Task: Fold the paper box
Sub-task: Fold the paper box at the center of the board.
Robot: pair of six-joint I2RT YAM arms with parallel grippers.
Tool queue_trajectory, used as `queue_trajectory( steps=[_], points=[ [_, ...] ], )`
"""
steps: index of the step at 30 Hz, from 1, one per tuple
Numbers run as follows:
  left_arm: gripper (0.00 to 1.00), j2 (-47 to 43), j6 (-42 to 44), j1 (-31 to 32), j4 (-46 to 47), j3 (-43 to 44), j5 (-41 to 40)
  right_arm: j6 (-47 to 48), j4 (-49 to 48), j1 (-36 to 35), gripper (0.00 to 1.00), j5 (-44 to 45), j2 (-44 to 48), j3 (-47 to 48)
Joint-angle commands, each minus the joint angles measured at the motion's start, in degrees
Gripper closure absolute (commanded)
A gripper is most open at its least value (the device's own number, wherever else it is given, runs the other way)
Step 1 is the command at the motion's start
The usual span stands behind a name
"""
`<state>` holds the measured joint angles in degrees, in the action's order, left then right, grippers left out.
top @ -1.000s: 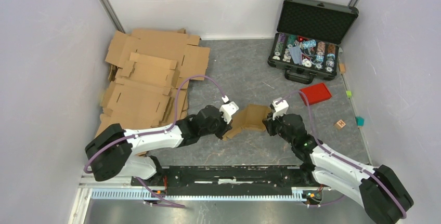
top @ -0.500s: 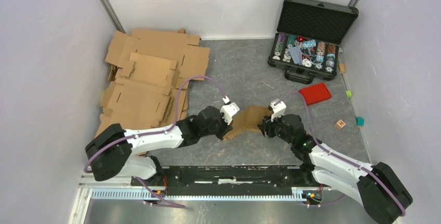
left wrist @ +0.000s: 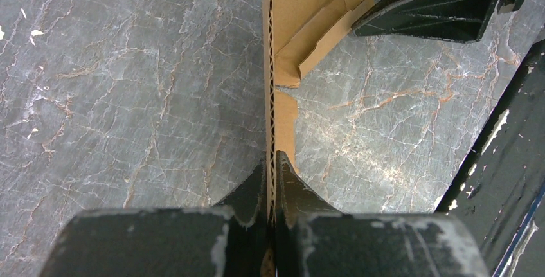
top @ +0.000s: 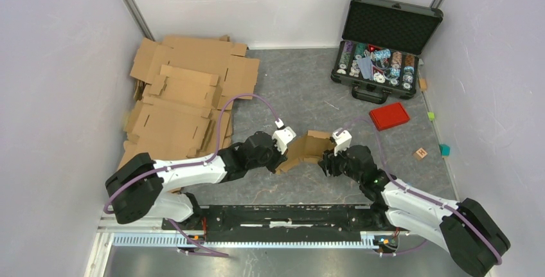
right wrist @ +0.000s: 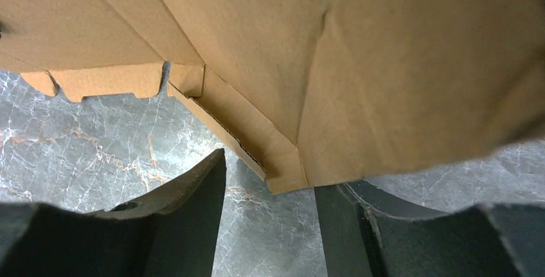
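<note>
1. Cardboard, brown and corrugated, made up the small half-folded paper box [top: 308, 147]. It sat just toward six o'clock of the middle of the grey marbled table top [top: 289, 90], between the two grippers.
2. At the paper box's nine o'clock side, the left gripper [top: 281, 157] was fully closed, with a thin upright panel edge pinched between its black fingers [left wrist: 250, 190].
3. In the left wrist view, the corrugated edge ran straight up from the clamped jaws, and a folded flap leaned off toward one o'clock.
4. At the three o'clock side, the right gripper [top: 326, 159] stood open and held nothing.
5. In the right wrist view, a lower corner of the paper box [right wrist: 283, 168] hung in the gap between the spread fingers [right wrist: 186, 193]. It was clear of the one at nine o'clock and just beside the other.
6. Whether the paper box touched the table could not be told.
7. At ten o'clock lay a pile of larger flat brown cardboard sheets [top: 186, 97].
8. At one o'clock stood an open black case of poker chips [top: 385, 33], with a red rectangular lid [top: 389, 116] nearer, at two o'clock.
</note>
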<state>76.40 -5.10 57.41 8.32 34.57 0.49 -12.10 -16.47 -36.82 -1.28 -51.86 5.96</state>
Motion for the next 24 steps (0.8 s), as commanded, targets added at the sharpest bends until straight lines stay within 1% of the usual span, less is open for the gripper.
queue_trajectory(
  steps=[1, 3, 5, 7, 10, 17, 21, 24],
  points=[
    [0.98, 0.4, 0.6, 0.3, 0.7, 1.6, -0.3, 0.4, 1.8, -0.6, 0.42, -0.8, 1.3, 0.1],
    [0.98, 0.4, 0.7, 0.3, 0.7, 1.5, -0.3, 0.1, 3.0, -0.6, 0.40, 0.7, 2.7, 0.8],
    [0.98, 0.3, 0.7, 0.3, 0.7, 1.6, -0.3, -0.1, 4.0, -0.6, 0.40, 4.6, 4.0, 1.8],
    [0.98, 0.4, 0.8, 0.3, 0.7, 1.6, -0.2, -0.4, 4.1, -0.6, 0.44, 8.1, 4.7, 2.6],
    [0.98, 0.5, 0.9, 0.3, 0.7, 1.6, -0.2, -0.8, 2.2, -0.6, 0.49, 10.3, 4.3, 2.8],
    [0.98, 0.4, 1.0, 0.3, 0.7, 1.6, 0.0, -1.2, -1.4, -0.6, 0.51, 9.4, -1.4, 3.3],
    [0.98, 0.5, 1.0, 0.3, 0.7, 1.6, 0.0, -1.3, -2.2, -0.6, 0.51, 10.0, -2.1, 2.6],
    [0.98, 0.5, 1.0, 0.3, 0.6, 1.6, 0.0, -1.1, -1.0, -0.6, 0.51, 8.6, -2.2, 3.2]
  ],
)
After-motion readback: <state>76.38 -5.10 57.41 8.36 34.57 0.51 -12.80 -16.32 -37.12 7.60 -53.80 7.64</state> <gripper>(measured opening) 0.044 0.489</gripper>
